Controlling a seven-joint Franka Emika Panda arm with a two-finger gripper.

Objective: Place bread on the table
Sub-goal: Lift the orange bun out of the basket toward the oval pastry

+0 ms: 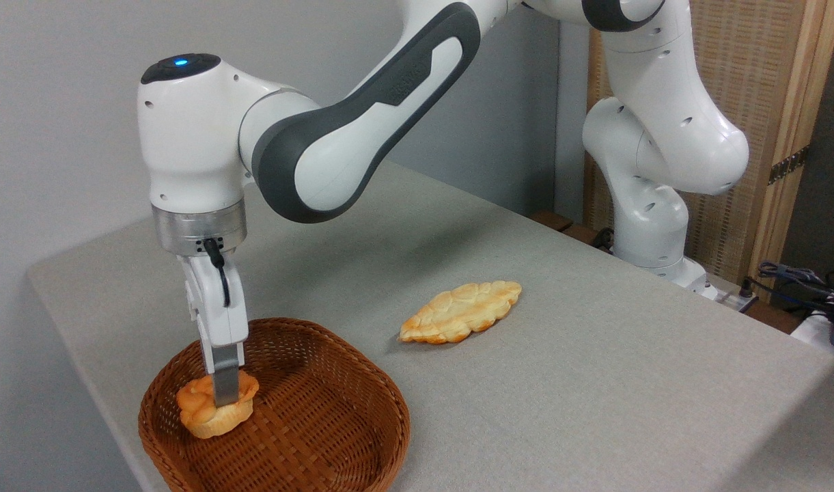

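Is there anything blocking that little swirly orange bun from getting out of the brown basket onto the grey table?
Only the brown wicker basket's raised rim separates the small swirled golden-orange bun from the grey cloth-covered table. The gripper is already at the bun. The flat leaf-shaped loaf lies well aside.

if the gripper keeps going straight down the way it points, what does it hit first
The bread: the gripper already sits at it, inside the basket. Whether the jaws have closed on it is unclear.

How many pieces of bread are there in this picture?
2. A small round bun sits in the wicker basket under the gripper; a flat leaf-shaped loaf lies on the table. None seems hidden.
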